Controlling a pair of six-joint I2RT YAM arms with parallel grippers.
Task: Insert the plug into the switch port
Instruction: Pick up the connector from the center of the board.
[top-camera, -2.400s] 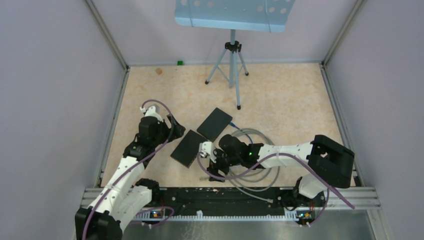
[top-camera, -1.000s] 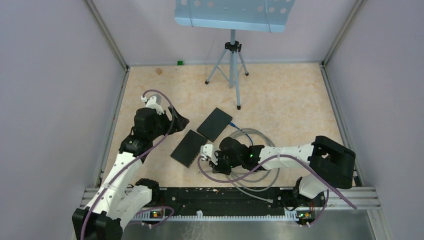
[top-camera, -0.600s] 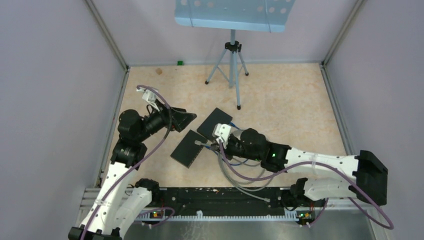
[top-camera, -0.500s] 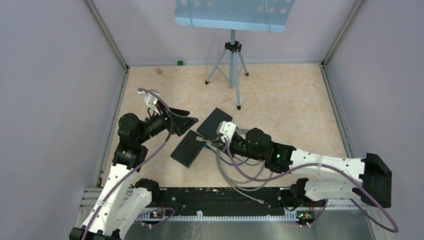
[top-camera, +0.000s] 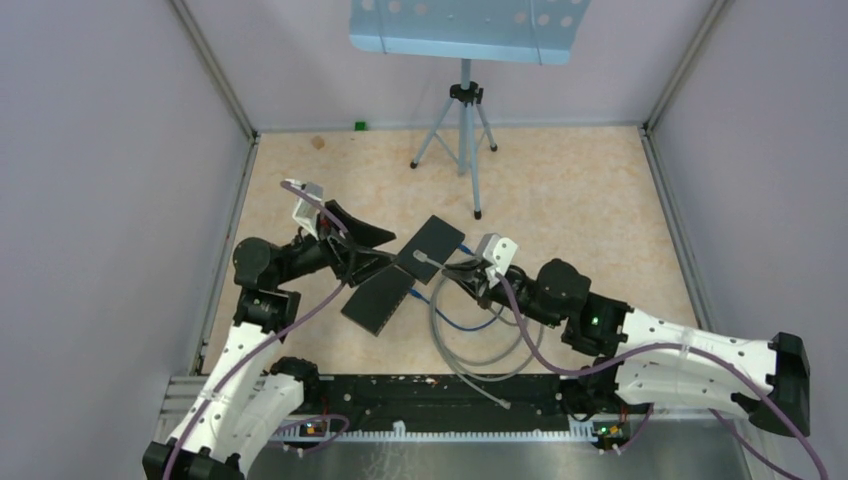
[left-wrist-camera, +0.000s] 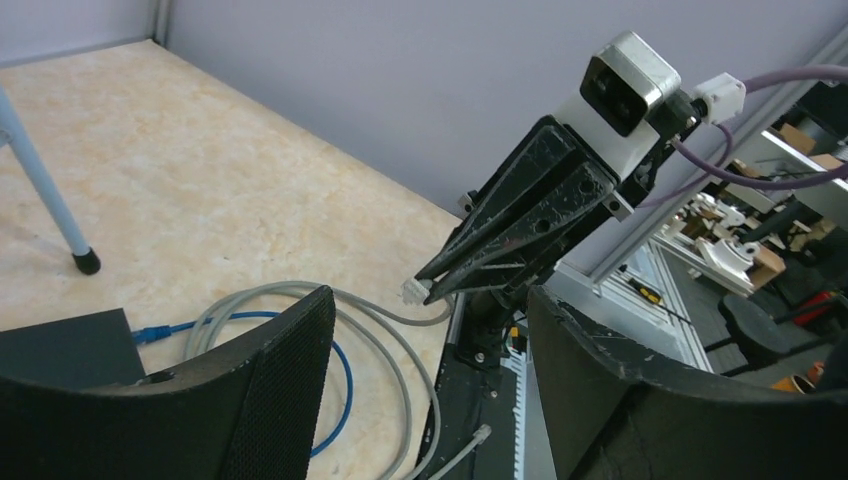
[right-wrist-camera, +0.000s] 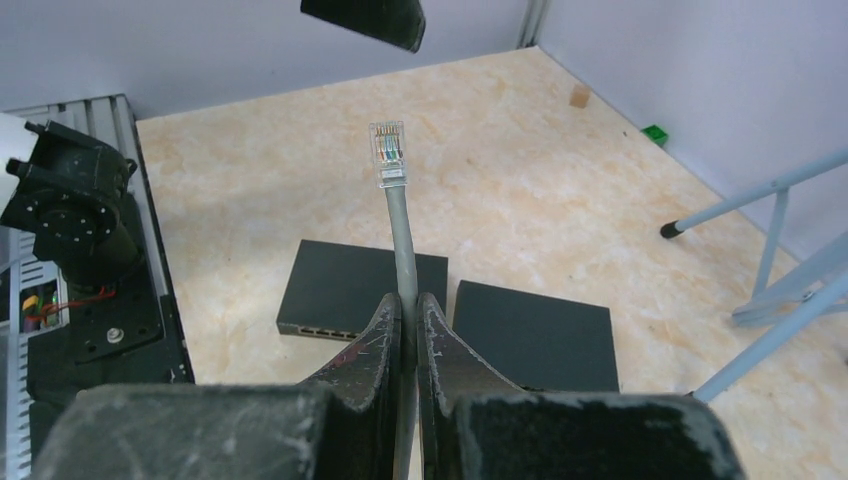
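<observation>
The desk (top-camera: 560, 200) holds a black switch (right-wrist-camera: 345, 282) at middle left of the frame. The left pincer (top-camera: 385, 250) is wide open and empty. The right pincer (right-wrist-camera: 410, 320) pinches the gray cable (right-wrist-camera: 400, 240) tight. Its plug (right-wrist-camera: 388, 155) is up in the air, not in a port yet.
</observation>
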